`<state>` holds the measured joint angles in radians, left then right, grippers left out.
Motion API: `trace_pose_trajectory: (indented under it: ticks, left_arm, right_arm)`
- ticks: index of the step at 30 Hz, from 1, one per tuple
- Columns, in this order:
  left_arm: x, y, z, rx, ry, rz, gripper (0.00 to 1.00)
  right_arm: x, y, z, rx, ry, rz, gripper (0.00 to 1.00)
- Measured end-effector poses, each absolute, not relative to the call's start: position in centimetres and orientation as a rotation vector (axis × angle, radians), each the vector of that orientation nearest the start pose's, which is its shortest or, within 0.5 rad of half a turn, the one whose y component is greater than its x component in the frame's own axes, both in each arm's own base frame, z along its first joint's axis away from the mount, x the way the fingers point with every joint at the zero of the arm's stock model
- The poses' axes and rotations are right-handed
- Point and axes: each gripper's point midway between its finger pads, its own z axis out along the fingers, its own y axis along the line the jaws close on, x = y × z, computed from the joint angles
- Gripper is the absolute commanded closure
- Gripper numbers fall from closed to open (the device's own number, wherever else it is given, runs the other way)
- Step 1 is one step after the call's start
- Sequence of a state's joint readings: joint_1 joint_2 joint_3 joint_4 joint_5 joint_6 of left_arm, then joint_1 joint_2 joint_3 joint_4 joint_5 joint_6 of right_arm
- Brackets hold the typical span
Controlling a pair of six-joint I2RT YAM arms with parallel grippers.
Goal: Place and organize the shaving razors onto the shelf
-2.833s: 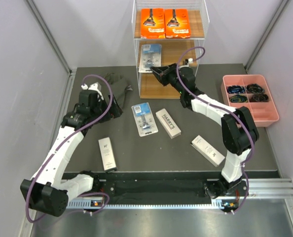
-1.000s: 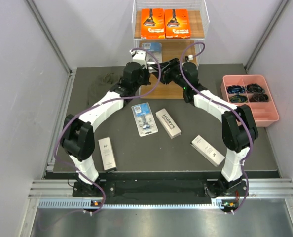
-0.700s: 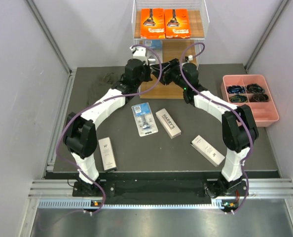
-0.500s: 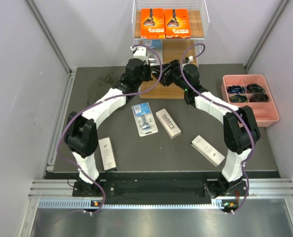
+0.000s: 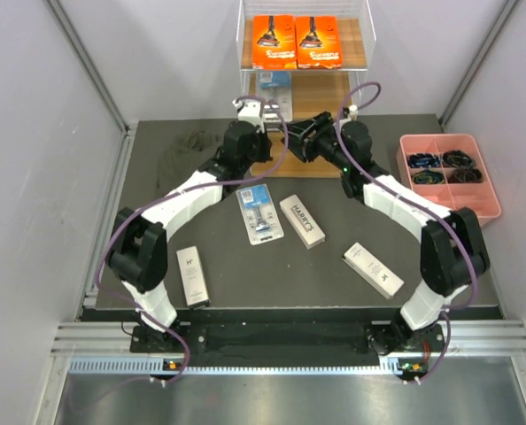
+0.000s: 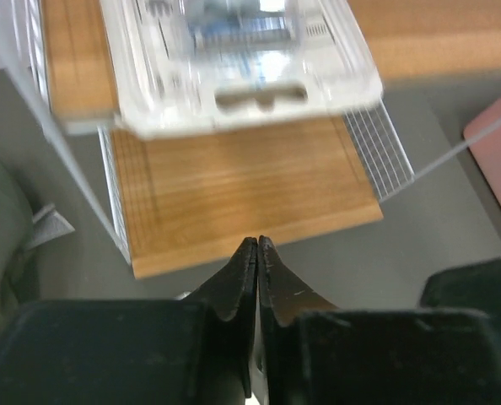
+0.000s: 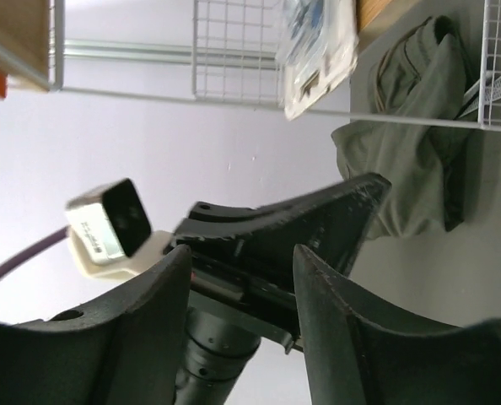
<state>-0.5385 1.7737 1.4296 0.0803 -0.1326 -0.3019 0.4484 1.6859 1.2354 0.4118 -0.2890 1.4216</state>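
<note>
Left gripper (image 6: 257, 246): pinched fully shut, fingertips touching, nothing between them; poised before the shelf (image 5: 316, 88), right at the front edge of its bottom tier (image 6: 234, 194). Right gripper (image 7: 240, 263): about half open, holding nothing; close beside the left wrist at the shelf's front, pointed toward the left arm. On the top tier: one orange box (image 5: 274, 42) at the left and another orange box (image 5: 318, 42) just beside it. On the middle tier: a blister pack (image 6: 242, 59) toward the left, overhanging the front edge, blurred in the left wrist view. Down on the dark table (image 5: 272, 274): a second blister pack (image 5: 259, 212) lying flat near the middle; a white box marked HARRY'S (image 5: 302, 220) just beside it on the right, set at an angle; another white box (image 5: 372, 269) further right and nearer the arm bases; a third white box (image 5: 191, 275) over on the left, well apart from the rest. At the right edge: a pink tray (image 5: 458, 204) with dark items in its far compartments. Left of the shelf: a crumpled dark cloth (image 5: 181, 152).
</note>
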Motion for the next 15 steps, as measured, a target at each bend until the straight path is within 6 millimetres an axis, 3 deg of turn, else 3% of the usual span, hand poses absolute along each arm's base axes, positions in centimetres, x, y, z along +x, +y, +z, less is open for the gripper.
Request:
trace_pose_trajectory:
  ticks: [5, 12, 15]
  left_arm:
    - [44.3, -27.0, 24.0, 0.136, 1.872, -0.499, 0.65]
    - [39.9, -24.9, 27.2, 0.093, 1.819, -0.553, 0.4]
    - [38.5, -23.8, 27.1, 0.065, 1.83, -0.553, 0.33]
  right_arm:
    - [41.4, 29.8, 31.7, 0.61, 1.773, 1.592, 0.45]
    - [37.5, 28.1, 31.6, 0.535, 1.821, 1.497, 0.33]
    - [35.8, 27.4, 31.1, 0.509, 1.846, 1.448, 0.26]
